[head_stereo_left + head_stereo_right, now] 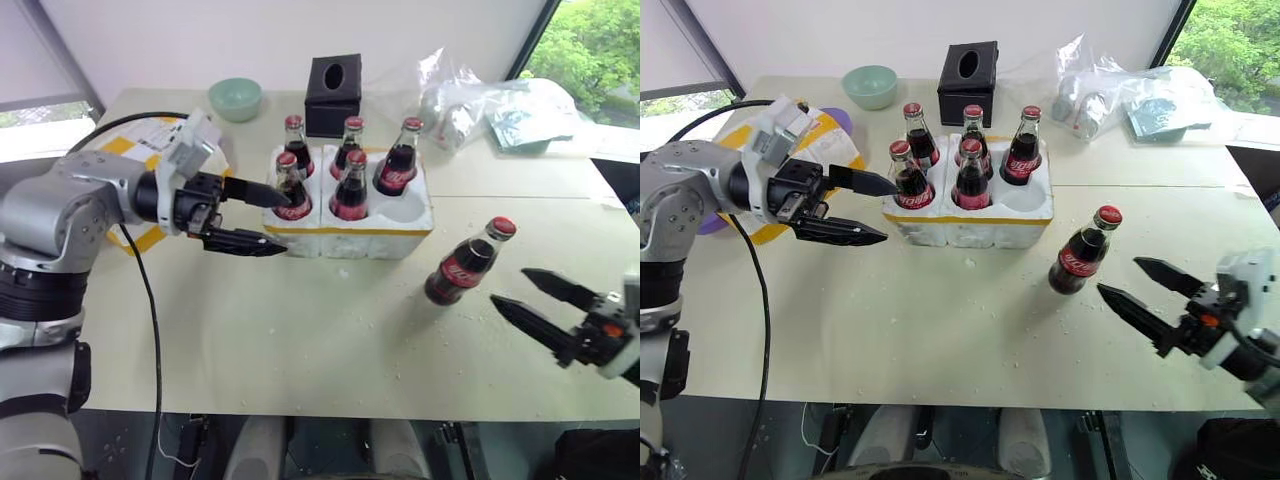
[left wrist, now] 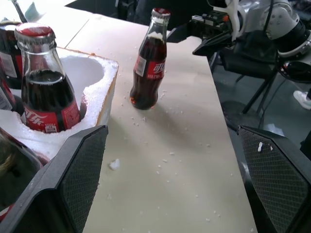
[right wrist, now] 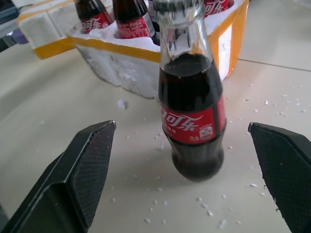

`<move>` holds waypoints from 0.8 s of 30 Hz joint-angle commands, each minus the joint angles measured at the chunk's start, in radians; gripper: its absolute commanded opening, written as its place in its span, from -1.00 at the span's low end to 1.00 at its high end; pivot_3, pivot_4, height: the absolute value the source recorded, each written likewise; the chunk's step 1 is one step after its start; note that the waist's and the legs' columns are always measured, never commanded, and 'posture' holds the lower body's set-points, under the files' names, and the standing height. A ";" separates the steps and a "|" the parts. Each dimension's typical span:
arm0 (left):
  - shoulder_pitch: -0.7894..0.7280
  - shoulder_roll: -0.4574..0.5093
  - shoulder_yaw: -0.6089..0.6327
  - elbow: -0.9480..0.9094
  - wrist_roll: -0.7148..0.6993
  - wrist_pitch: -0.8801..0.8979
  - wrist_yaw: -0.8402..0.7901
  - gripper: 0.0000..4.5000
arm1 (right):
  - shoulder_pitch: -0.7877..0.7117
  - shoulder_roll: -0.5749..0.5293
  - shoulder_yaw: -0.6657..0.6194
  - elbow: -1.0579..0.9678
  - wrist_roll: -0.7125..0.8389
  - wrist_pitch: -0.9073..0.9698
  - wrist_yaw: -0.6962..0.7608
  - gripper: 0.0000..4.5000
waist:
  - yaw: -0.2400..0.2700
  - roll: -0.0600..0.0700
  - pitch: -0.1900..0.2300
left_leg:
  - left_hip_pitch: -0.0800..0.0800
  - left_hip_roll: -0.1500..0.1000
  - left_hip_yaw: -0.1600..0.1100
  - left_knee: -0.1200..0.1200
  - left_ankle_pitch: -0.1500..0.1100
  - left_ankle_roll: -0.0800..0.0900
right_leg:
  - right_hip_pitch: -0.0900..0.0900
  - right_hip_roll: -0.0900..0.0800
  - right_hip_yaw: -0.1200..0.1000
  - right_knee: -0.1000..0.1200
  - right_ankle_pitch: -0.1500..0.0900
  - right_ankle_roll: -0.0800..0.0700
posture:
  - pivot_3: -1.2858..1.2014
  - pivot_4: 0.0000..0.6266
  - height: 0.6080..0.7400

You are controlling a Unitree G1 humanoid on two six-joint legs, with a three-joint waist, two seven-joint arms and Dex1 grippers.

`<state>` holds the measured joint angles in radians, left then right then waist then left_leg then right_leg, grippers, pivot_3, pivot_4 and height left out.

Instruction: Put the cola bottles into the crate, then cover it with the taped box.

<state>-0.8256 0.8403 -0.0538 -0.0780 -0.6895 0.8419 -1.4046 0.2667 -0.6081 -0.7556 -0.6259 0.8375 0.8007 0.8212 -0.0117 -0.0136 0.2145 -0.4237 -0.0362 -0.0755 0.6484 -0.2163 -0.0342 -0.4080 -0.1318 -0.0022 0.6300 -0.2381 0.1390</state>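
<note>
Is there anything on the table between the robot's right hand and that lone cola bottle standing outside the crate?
Nothing but bare table with white foam crumbs. The right wrist view shows the bottle straight ahead of the open right hand.

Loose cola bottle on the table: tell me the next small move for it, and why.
Probably ease the right hand forward until its open fingers straddle the loose cola bottle, then close. That bottle stands upright on the table beside the crate, just ahead of this hand. Five bottles already sit in the crate, and one front well is empty.
</note>
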 commanded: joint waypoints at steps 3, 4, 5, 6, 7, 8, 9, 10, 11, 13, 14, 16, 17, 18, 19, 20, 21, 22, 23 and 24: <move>-0.022 0.006 0.013 -0.011 -0.004 -0.006 0.000 0.98 | -0.043 0.015 0.083 0.026 -0.016 -0.072 -0.069 1.00 | 0.001 0.000 0.000 | 0.000 0.000 0.000 0.000 0.000 0.000 | 0.000 0.000 0.000 0.000 0.000 0.000 | 0.03 -0.52 0.96; -0.022 0.008 0.015 -0.014 -0.005 -0.003 0.003 0.98 | -0.046 0.017 0.101 0.034 -0.017 -0.081 -0.071 1.00 | 0.001 0.000 0.000 | 0.000 0.000 0.000 0.000 0.000 0.000 | 0.000 0.000 0.000 0.000 0.000 0.000 | 0.03 -0.52 0.96; -0.023 0.009 0.016 -0.017 -0.006 0.000 0.005 0.98 | -0.051 0.020 0.119 0.042 -0.016 -0.088 -0.074 1.00 | 0.001 0.000 0.000 | 0.000 0.000 0.000 0.000 0.000 0.000 | 0.000 0.000 0.000 0.000 0.000 0.000 | 0.03 -0.52 0.96; -0.023 0.012 0.018 -0.021 -0.007 0.003 0.007 0.98 | -0.053 0.022 0.134 0.047 -0.014 -0.094 -0.076 1.00 | 0.001 0.000 0.000 | 0.000 0.000 0.000 0.000 0.000 0.000 | 0.000 0.000 0.000 0.000 0.000 0.000 | 0.03 -0.52 0.96; -0.022 0.014 0.020 -0.024 -0.008 0.006 0.009 0.98 | -0.056 0.022 0.148 0.051 -0.014 -0.102 -0.077 1.00 | 0.000 0.000 0.000 | 0.000 0.000 -0.001 0.000 0.000 0.000 | 0.000 0.000 0.000 0.000 0.000 0.000 | 0.03 -0.52 0.96; -0.022 0.016 0.021 -0.026 -0.009 0.009 0.012 0.98 | -0.060 0.022 0.163 0.057 -0.015 -0.108 -0.078 1.00 | 0.000 0.000 0.000 | 0.000 0.000 0.000 0.000 0.000 0.000 | 0.000 0.000 0.000 0.000 0.000 0.000 | 0.03 -0.52 0.96; -0.022 0.018 0.023 -0.029 -0.011 0.011 0.014 0.98 | -0.064 0.021 0.177 0.063 -0.019 -0.116 -0.079 1.00 | 0.000 0.000 0.000 | 0.000 0.000 0.000 0.000 0.000 0.000 | 0.000 0.000 0.000 0.000 0.000 0.000 | 0.03 -0.52 0.96; -0.022 0.018 0.024 -0.031 -0.013 0.013 0.017 0.98 | -0.071 0.021 0.195 0.073 -0.026 -0.125 -0.083 1.00 | 0.000 0.000 0.000 | 0.000 0.000 0.000 0.000 0.000 0.000 | 0.000 0.000 0.000 0.000 0.000 0.000 | 0.03 -0.52 0.96; -0.022 0.018 0.025 -0.033 -0.014 0.016 0.020 0.98 | -0.082 0.023 0.214 0.085 -0.037 -0.134 -0.088 1.00 | -0.002 0.000 0.000 | 0.000 0.000 0.000 0.000 0.000 0.000 | 0.000 0.000 0.000 0.000 0.000 0.000 | 0.03 -0.52 0.96; -0.023 0.017 0.027 -0.041 -0.019 0.023 0.028 0.98 | -0.109 0.028 0.251 0.117 -0.059 -0.151 -0.100 1.00 | -0.004 0.000 0.000 | 0.000 0.000 0.000 0.000 0.000 0.000 | 0.000 0.000 0.000 0.000 0.000 0.000 | 0.03 -0.52 0.96; -0.023 0.017 0.029 -0.046 -0.021 0.027 0.031 0.98 | -0.120 0.031 0.266 0.131 -0.067 -0.158 -0.105 1.00 | -0.004 0.000 0.000 | 0.000 0.000 0.000 0.000 0.000 0.000 | 0.000 0.000 0.000 0.000 0.000 0.000 | 0.03 -0.52 0.96; -0.024 0.014 0.032 -0.055 -0.026 0.034 0.039 0.98 | -0.145 0.038 0.305 0.169 -0.093 -0.180 -0.110 1.00 | -0.002 0.000 0.000 | 0.000 0.000 0.000 0.000 0.000 0.000 | 0.000 0.001 0.000 0.000 0.000 0.000 | 0.03 -0.52 0.96; -0.024 0.014 0.033 -0.059 -0.028 0.037 0.042 0.98 | -0.159 0.042 0.319 0.186 -0.102 -0.187 -0.115 1.00 | -0.002 0.000 0.000 | 0.000 0.000 0.000 -0.001 0.000 0.000 | 0.000 0.001 0.000 0.000 0.000 0.000 | 0.03 -0.52 0.96; -0.024 0.014 0.033 -0.061 -0.030 0.038 0.045 0.98 | -0.167 0.044 0.327 0.198 -0.108 -0.193 -0.119 1.00 | -0.002 0.000 0.000 | 0.000 0.000 0.000 -0.001 0.000 0.000 | 0.000 0.001 0.000 0.000 0.000 0.000 | 0.03 -0.52 0.96; -0.024 0.014 0.034 -0.063 -0.032 0.039 0.048 0.98 | -0.178 0.047 0.333 0.213 -0.116 -0.201 -0.124 1.00 | -0.001 0.000 0.000 | 0.000 0.000 0.000 -0.001 0.000 0.000 | 0.000 0.001 0.000 0.000 0.000 0.001 | 0.03 -0.52 0.96; -0.025 0.015 0.034 -0.064 -0.034 0.042 0.050 0.98 | -0.191 0.049 0.340 0.230 -0.122 -0.208 -0.128 1.00 | -0.001 0.000 0.000 | 0.000 0.000 0.000 -0.001 0.000 0.000 | 0.000 0.001 0.000 0.000 0.001 0.002 | 0.03 -0.52 0.96; -0.024 0.016 0.036 -0.066 -0.036 0.043 0.053 0.98 | -0.200 0.050 0.346 0.243 -0.126 -0.214 -0.129 1.00 | -0.001 0.000 0.000 | 0.000 0.000 0.000 -0.001 0.000 0.000 | 0.000 0.001 0.000 0.000 0.001 0.003 | 0.03 -0.52 0.96; -0.025 0.017 0.036 -0.067 -0.038 0.044 0.055 0.98 | -0.209 0.050 0.353 0.255 -0.130 -0.219 -0.131 1.00 | -0.001 0.000 0.000 | 0.000 0.000 0.000 -0.001 0.000 0.000 | 0.000 0.001 0.000 0.000 0.001 0.003 | 0.03 -0.52 0.96; -0.025 0.018 0.037 -0.069 -0.039 0.045 0.057 0.98 | -0.213 0.050 0.358 0.261 -0.132 -0.223 -0.132 1.00 | -0.001 0.000 0.000 | 0.000 0.000 0.000 -0.001 0.000 0.000 | 0.000 0.001 0.000 0.000 0.001 0.003 | 0.03 -0.52 0.96; -0.026 0.019 0.037 -0.069 -0.041 0.046 0.059 0.98 | -0.218 0.052 0.364 0.268 -0.135 -0.229 -0.133 1.00 | -0.001 0.000 0.000 | 0.000 0.000 0.000 -0.001 0.000 0.000 | 0.000 0.001 0.000 0.000 0.001 0.003 | 0.03 -0.52 0.96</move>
<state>-0.8282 0.8443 -0.0549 -0.1218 -0.7111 0.8873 -1.3479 0.0608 -0.5623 -0.3896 -0.3552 0.7077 0.5975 0.6900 -0.0129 -0.0136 0.2145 -0.4236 -0.0362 -0.0759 0.6476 -0.2163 -0.0341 -0.4081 -0.1311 -0.0024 0.6300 -0.2367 0.1416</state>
